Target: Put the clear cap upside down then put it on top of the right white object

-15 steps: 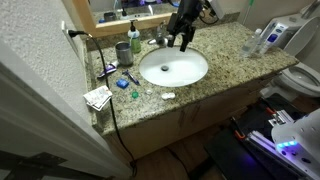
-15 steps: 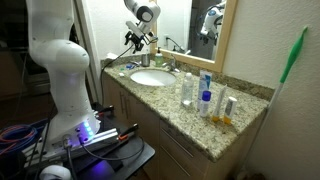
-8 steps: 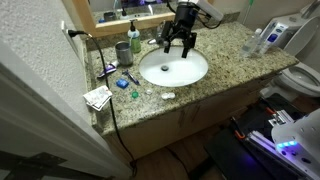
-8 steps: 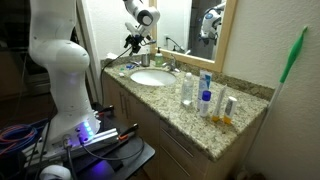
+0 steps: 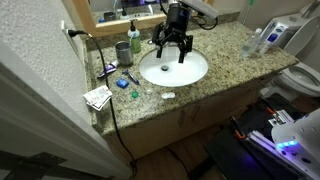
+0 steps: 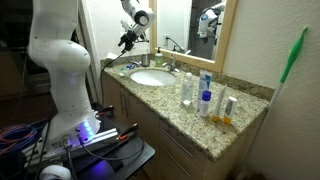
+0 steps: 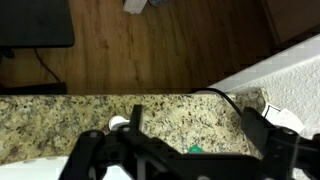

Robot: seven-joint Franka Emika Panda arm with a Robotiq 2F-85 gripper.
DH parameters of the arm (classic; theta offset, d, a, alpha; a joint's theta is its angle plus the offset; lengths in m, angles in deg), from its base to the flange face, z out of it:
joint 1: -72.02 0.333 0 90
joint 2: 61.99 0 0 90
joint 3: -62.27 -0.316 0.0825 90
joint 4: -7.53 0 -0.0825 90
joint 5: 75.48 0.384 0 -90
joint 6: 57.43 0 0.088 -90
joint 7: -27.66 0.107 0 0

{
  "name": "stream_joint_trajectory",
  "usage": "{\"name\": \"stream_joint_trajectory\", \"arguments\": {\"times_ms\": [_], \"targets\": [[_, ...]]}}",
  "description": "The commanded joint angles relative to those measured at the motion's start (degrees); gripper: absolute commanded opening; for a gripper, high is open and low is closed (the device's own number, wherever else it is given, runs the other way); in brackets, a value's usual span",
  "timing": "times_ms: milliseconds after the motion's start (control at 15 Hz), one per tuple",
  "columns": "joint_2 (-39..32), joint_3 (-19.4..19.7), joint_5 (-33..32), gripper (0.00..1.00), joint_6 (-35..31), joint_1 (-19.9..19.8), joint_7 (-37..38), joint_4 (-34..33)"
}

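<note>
Crumpled paper (image 5: 97, 97): seen at the left front corner of the tabletop (image 5: 225, 62), close to its edge.
Clear cap: not made out with certainty; which way it faces cannot be told.
White oblong piece (image 5: 168, 96): laid flat on the narrow front strip, between basin (image 5: 187, 72) and tabletop edge; its long axis is run roughly along that edge.
Claw (image 5: 172, 52): held high above the counter near the basin's front left rim, fingers spread wide, nothing gripped.
Open room: bare granite is left right of the basin, up to the bottles (image 5: 270, 38).
</note>
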Motion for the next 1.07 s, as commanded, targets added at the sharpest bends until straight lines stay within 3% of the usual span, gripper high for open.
{"name": "stream_joint_trajectory", "arguments": {"times_ms": [0,267,333,600,800,1000], "targets": [[-5.31,0.13,3.86,1.0,2.47,-0.18,5.95,-2.42],[-11.95,0.71,10.89,1.0,-0.6,0.07,11.2,-3.49],[-7.95,0.93,8.04,1.0,-0.1,0.7,9.32,-1.13],[-12.18,1.43,10.36,1.0,-0.34,0.72,9.78,-2.73],[-16.18,3.22,10.79,1.0,-1.42,0.84,17.07,-4.1],[-19.92,3.54,13.83,1.0,-1.0,0.07,19.66,-6.14]]}}
